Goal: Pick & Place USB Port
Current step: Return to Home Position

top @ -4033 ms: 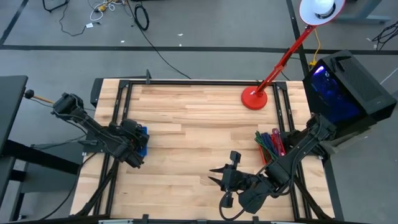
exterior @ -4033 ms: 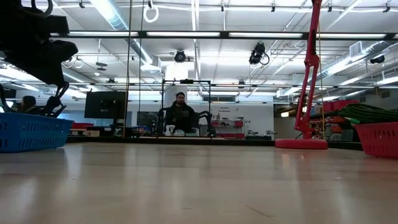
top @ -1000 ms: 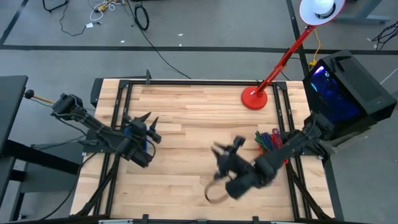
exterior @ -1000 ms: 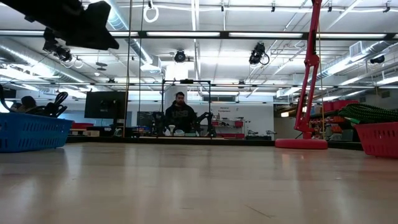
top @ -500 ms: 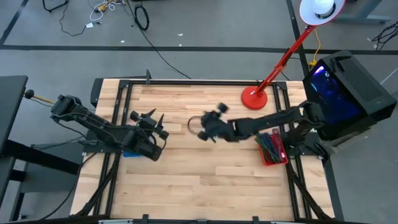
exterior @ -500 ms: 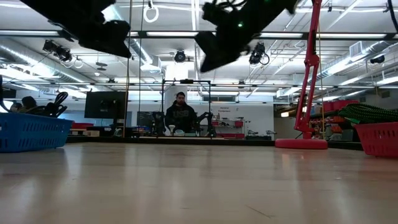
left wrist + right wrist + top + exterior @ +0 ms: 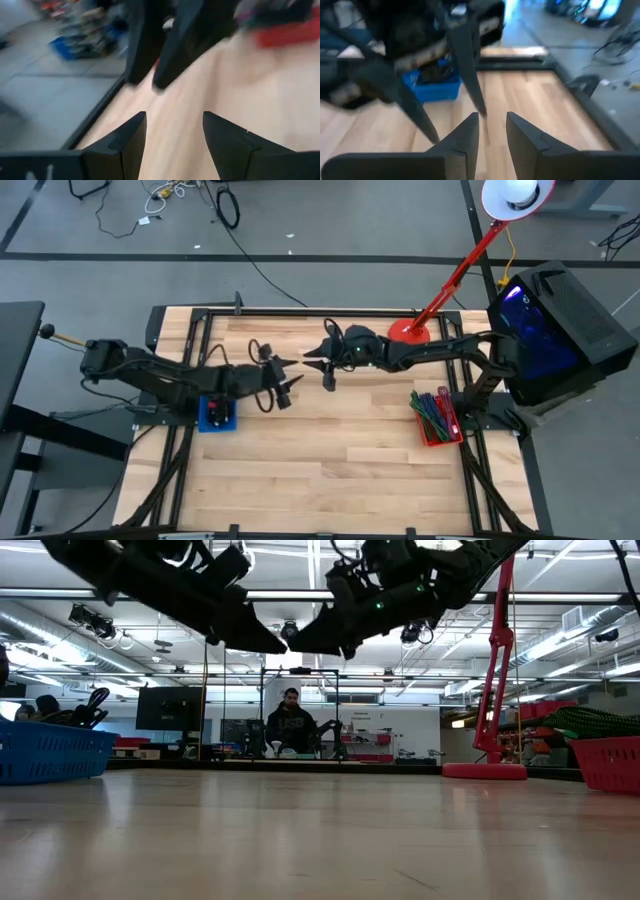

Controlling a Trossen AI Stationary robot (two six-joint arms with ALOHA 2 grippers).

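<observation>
I cannot make out a USB port in any view. My left gripper [image 7: 290,380] [image 7: 174,116] hangs open above the middle of the table, nothing between its fingers. My right gripper [image 7: 318,370] [image 7: 493,115] faces it almost tip to tip, reaching in from the right. Its fingers stand a narrow gap apart with only bare wood showing between them. Both hang well above the tabletop in the low view, the left gripper [image 7: 270,640] beside the right gripper [image 7: 312,640]. Neither touches the other.
A blue basket [image 7: 217,415] sits at the table's left under my left arm. A red basket [image 7: 437,415] of coloured cables sits at the right. A red lamp's base [image 7: 408,335] stands at the far right, beside a black case with blue lights [image 7: 550,320].
My right gripper has swung from the table's near middle toward the far edge and leftward, turning until it faces my left gripper. My left gripper has moved from over the blue basket toward the table's middle and tilted up from pointing steeply down to nearly level.
</observation>
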